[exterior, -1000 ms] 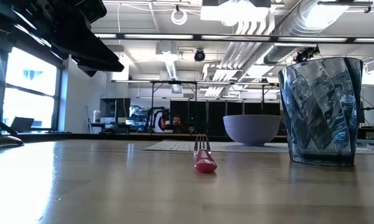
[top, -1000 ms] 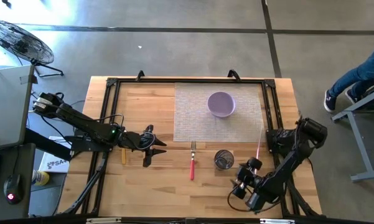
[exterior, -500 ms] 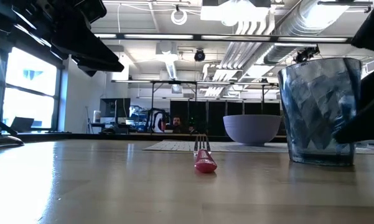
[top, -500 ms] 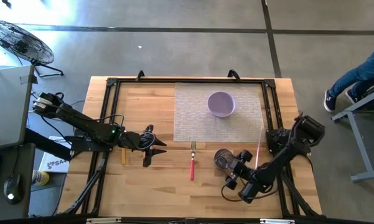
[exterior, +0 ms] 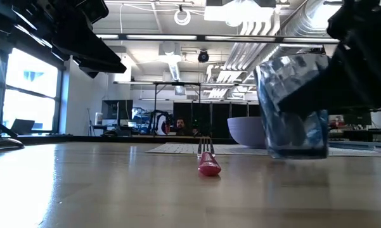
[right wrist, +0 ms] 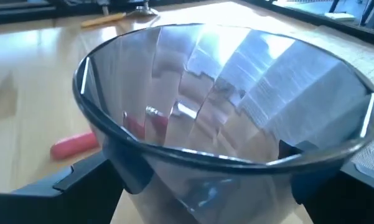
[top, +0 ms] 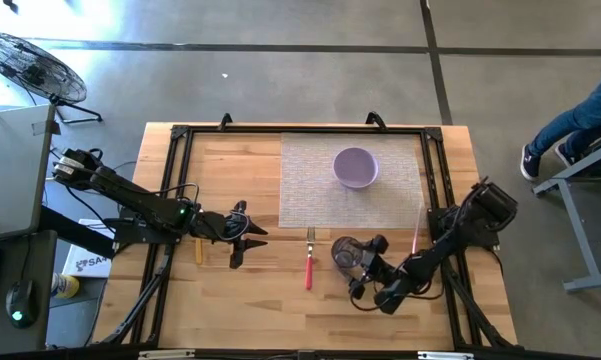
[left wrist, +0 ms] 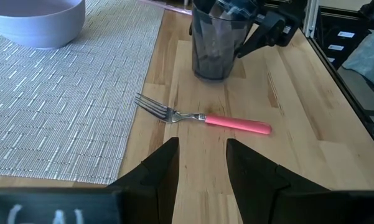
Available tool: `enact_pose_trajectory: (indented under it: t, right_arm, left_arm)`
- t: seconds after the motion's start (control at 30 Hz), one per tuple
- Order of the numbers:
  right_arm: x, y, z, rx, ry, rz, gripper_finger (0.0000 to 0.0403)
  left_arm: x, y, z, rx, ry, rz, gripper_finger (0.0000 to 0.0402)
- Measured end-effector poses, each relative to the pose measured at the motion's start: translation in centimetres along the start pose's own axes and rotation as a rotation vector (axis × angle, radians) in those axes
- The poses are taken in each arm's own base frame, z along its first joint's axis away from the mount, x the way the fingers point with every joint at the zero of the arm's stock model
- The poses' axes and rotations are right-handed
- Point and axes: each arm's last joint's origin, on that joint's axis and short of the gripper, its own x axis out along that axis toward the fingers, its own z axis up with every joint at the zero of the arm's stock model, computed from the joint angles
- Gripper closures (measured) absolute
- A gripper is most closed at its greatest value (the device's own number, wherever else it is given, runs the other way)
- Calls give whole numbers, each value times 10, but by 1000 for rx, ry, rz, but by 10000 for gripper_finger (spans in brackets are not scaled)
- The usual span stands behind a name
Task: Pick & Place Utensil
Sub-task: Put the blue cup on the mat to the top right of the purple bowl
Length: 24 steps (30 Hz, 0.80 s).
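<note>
Right wrist view puts the nearest thing right in front of the lens: a clear faceted cup (right wrist: 224,130) sitting between the right gripper's (right wrist: 205,177) two dark fingers (right wrist: 81,177), which stand spread wide on either side of it with the cup's walls filling the gap. Whether the pads actually press the plastic cannot be told. Through the cup's wall a pink handle shows (the fork's, lying on the wood past it).

From overhead, the right gripper (top: 363,270) is at the near right part of the table (top: 230,310), reaching toward the middle, with the cup (top: 344,252) at its tips. In the low view the cup (exterior: 291,107) looks tilted, its base seeming just clear of the wood.

Just to the cup's left lies the fork (top: 308,262), pink handle toward the near edge, tines pointing at the woven placemat (top: 310,180); nothing holds it. The left wrist view shows the fork (left wrist: 202,118) flat on bare wood beside the mat's edge.

Left of the fork, well apart from it, the left gripper (top: 246,236) hovers with jaws partly spread and nothing between them.

Farthest back, a lavender bowl (top: 355,167) rests on the placemat.
</note>
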Motion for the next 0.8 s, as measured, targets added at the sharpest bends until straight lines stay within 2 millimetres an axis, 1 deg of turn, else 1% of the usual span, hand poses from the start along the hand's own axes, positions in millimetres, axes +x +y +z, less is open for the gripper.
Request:
enact_pose_trajectory:
  t: [0.23,0.33,0.43,0.5,0.63,0.7,0.8]
  right_arm:
    - [12,-1,10,40,-40,-24,7]
    - [16,-1,16,74,-88,-55,20]
    - [17,-3,28,110,-125,-78,35]
    - [17,-6,39,137,-142,-86,37]
    - [11,-17,70,164,-199,-134,33]
    - [7,-28,88,177,-238,-195,30]
    - [1,-52,117,180,-275,-298,30]
  left_arm:
    - [0,0,0,0,0,-1,273]
    - [0,0,0,0,0,0,273]
    - [0,0,0,0,0,-1,273]
    - [0,0,0,0,0,-1,273]
    - [0,0,0,0,0,-1,273]
    - [0,0,0,0,1,-1,273]
    - [0,0,0,0,1,-1,273]
